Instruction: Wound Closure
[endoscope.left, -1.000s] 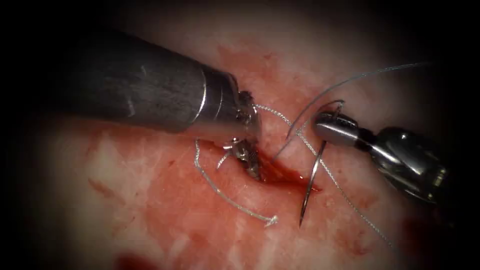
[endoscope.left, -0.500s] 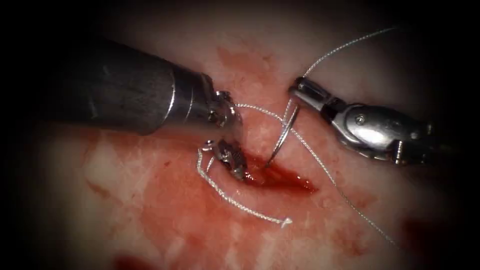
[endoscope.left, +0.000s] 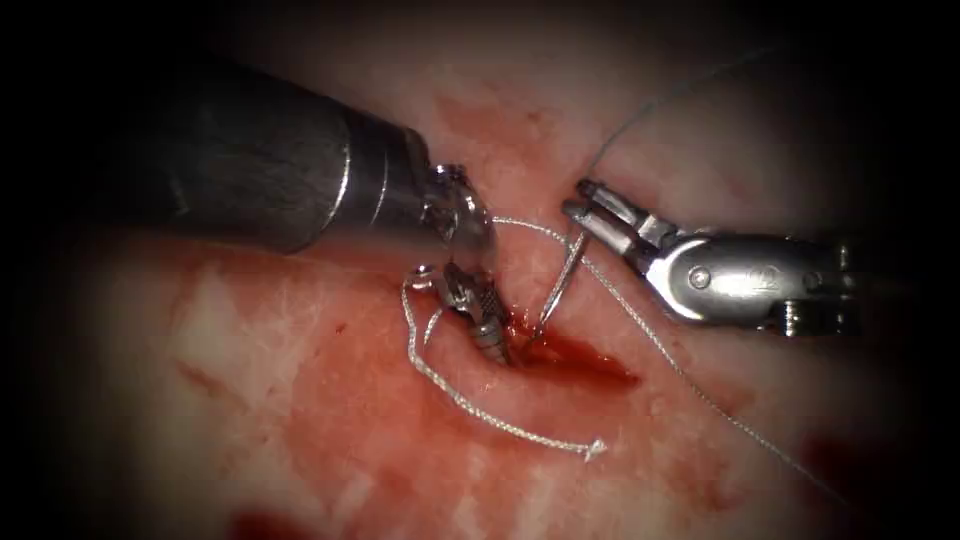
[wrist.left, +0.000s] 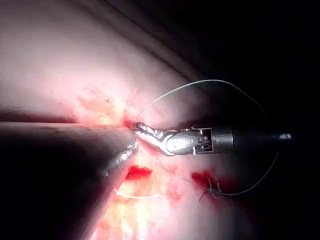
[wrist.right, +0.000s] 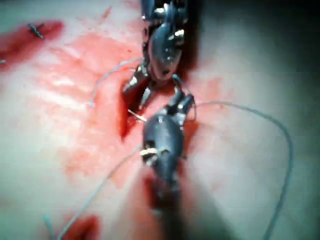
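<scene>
Right claw (endoscope.left: 590, 212) gripped needle (endoscope.left: 560, 285) near its tail, tip at cut (endoscope.left: 570, 355); left claw (endoscope.left: 485, 320) pinched tissue (endoscope.left: 300, 400) edge. Risk: loose grip, needle could've twisted.

bright light at the centre, fading to darkness at the edges.

Surgical practice bench: cut tissue (endoscope.left: 300, 400)

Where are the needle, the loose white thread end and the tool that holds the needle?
needle (endoscope.left: 558, 290): endoscope view, middle of its thin shaft, above the cut.
loose thread end (endoscope.left: 596, 450): endoscope view, its frayed tip on the tissue.
right tool (endoscope.left: 590, 212): endoscope view, its jaws, which grip the needle's upper end.
</scene>
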